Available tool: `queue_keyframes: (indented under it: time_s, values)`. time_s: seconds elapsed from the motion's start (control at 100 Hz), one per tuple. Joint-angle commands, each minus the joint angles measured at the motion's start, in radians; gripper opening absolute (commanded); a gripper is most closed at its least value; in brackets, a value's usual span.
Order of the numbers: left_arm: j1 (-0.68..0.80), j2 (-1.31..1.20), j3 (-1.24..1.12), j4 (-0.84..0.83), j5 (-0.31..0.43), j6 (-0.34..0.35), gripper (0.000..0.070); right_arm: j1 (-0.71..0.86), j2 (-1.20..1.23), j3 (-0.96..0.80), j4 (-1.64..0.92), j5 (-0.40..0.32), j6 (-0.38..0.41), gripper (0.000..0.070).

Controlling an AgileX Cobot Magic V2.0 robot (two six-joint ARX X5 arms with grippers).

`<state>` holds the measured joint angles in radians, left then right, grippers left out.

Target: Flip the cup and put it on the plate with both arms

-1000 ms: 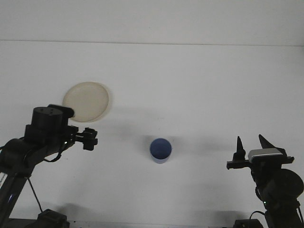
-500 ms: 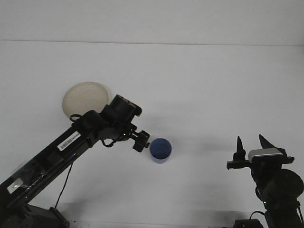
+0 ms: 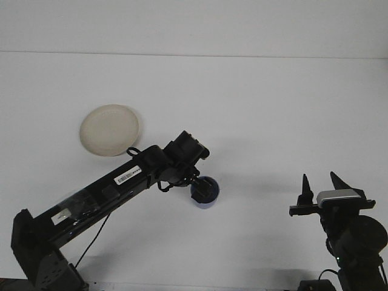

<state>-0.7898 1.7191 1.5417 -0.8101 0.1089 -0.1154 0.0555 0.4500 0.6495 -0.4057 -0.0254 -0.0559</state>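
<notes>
The blue cup (image 3: pixel 205 192) stands mouth-up mid-tabletop, directly under the left pincer (image 3: pixel 196 182), whose finger state I cannot tell; the right pincer (image 3: pixel 319 185) waits spread, well apart.

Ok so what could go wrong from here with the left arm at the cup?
The left tool sits right at the rim of the blue cup, and its wrist hides the fingers, so a partial or off-centre grip could tip the cup or push it along the table. The cream plate lies beside the left arm's forearm, so a swing back could knock it. The right tool waits far away, open, making any handover a long carry.
</notes>
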Motion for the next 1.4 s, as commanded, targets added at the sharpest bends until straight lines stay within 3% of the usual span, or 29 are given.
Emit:
queue_keyframes:
  time_s: [0.0, 0.51, 0.57, 0.69, 0.77, 0.95, 1.25, 1.39]
  values:
    - [-0.009, 0.037, 0.023, 0.006, 0.004, 0.002, 0.0472, 0.0, 0.003, 0.008, 0.012, 0.0, 0.004, 0.0445]
    - [-0.009, 0.161, 0.023, 0.023, 0.004, 0.009, 0.0443, 0.0, 0.002, 0.008, 0.011, 0.0, 0.004, 0.0445]
    - [-0.009, 0.161, 0.023, 0.024, 0.004, 0.012, 0.0366, 0.0, 0.002, 0.008, 0.011, 0.0, 0.004, 0.0445]
    - [-0.018, 0.161, 0.023, 0.027, 0.004, 0.024, 0.01, 0.0, 0.002, 0.008, 0.01, 0.0, 0.004, 0.0445]
    - [-0.018, 0.161, 0.023, 0.024, 0.004, 0.029, 0.0, 0.0, 0.002, 0.008, 0.01, 0.0, 0.004, 0.0445]
    - [-0.017, 0.161, 0.04, 0.002, 0.003, 0.035, 0.0005, 0.0, 0.002, 0.008, 0.01, 0.0, 0.004, 0.0445]
    - [0.1, 0.161, 0.316, -0.22, -0.043, 0.1, 0.0005, 0.0, 0.002, 0.008, 0.01, 0.0, 0.004, 0.0445]
    - [0.216, 0.161, 0.457, -0.278, -0.114, 0.116, 0.0005, 0.0, 0.002, 0.008, 0.01, 0.0, 0.004, 0.0445]
